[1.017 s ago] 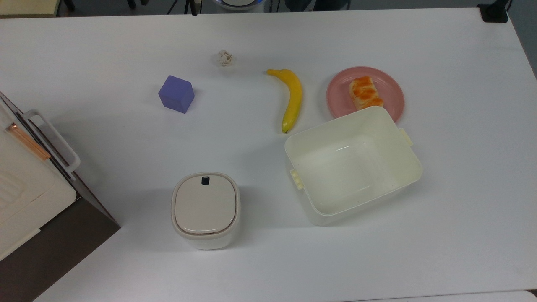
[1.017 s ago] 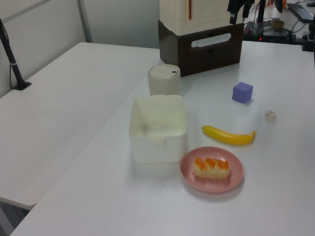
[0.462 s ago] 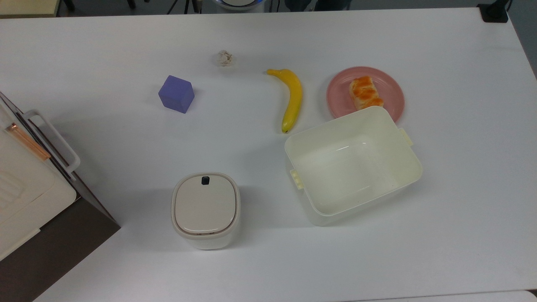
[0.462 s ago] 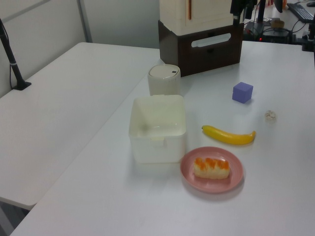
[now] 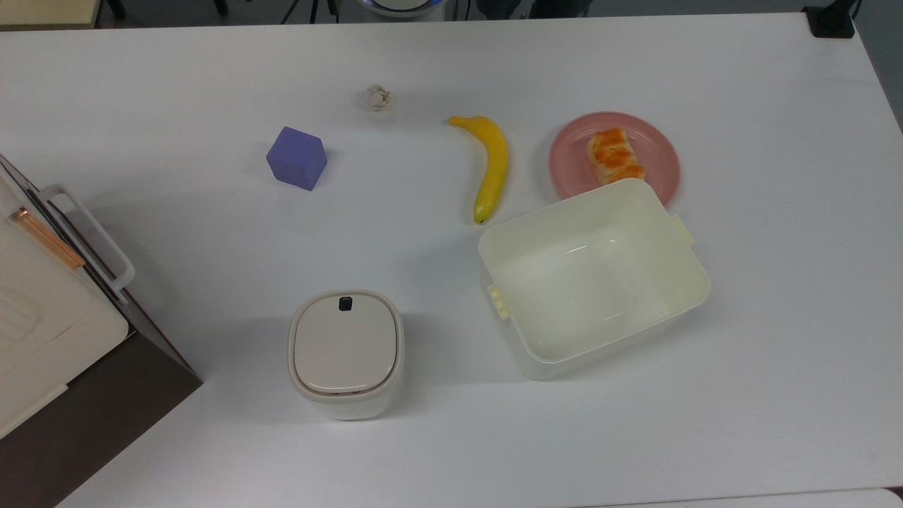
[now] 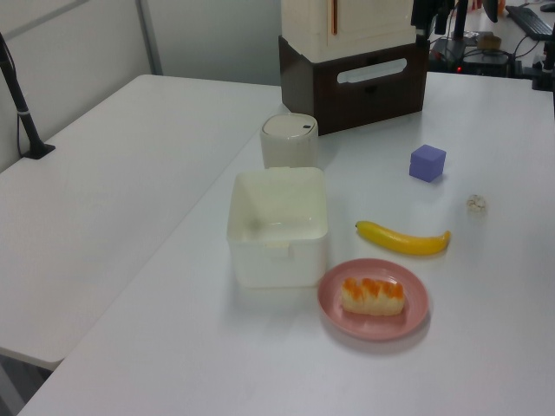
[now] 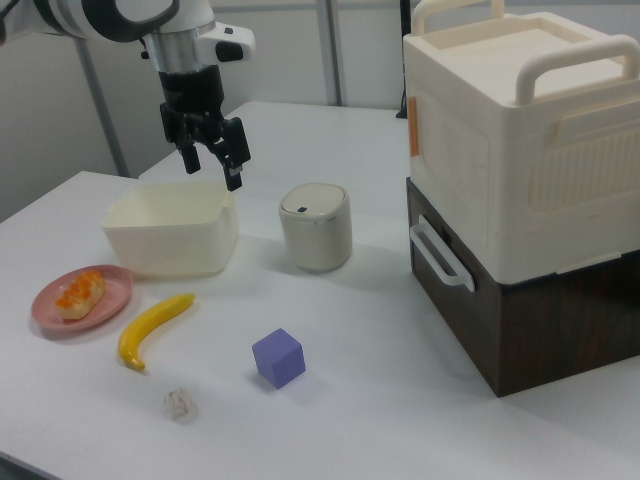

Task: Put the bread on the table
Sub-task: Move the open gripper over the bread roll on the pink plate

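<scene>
A small glazed bread [image 5: 614,156] lies on a pink plate [image 5: 656,152], at about two o'clock on the white table [image 5: 211,233] in the top view. In the right view, the robot's gripper [image 7: 211,157] hangs empty, fingers spread wide, above the cream bin [image 7: 172,236]. A good pickup probably means descending over the loaf's middle, closing across its short width, gently.
</scene>
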Robot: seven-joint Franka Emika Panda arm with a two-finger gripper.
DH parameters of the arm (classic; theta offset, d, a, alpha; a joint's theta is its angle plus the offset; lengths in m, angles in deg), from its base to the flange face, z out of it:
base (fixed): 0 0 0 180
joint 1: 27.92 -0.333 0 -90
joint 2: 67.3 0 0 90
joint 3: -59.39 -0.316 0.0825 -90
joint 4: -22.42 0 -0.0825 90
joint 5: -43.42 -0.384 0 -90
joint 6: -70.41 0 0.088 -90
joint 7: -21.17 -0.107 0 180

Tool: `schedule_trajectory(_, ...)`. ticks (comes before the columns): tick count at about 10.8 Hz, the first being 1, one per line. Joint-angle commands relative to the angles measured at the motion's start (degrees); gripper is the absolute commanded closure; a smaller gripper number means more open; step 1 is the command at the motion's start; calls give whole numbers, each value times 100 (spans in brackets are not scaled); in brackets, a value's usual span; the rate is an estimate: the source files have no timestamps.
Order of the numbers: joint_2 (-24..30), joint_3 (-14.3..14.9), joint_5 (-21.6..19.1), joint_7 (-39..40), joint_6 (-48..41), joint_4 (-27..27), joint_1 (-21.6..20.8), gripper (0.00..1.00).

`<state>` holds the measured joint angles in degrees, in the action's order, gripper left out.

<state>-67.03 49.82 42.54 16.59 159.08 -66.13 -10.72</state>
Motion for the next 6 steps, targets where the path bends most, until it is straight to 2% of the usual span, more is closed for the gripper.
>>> schedule_trajectory(1, 8, -45, 26, -86, 201, -178, -155, 0)
schedule_trajectory(2, -62, -80, 78, -244, 438, -336, -365, 0)
schedule_trajectory(4, -447, -238, 742, -752, 598, -487, -988, 0)
schedule_trajectory(6, -633, -396, 1001, -983, 599, -470, -1384, 0)
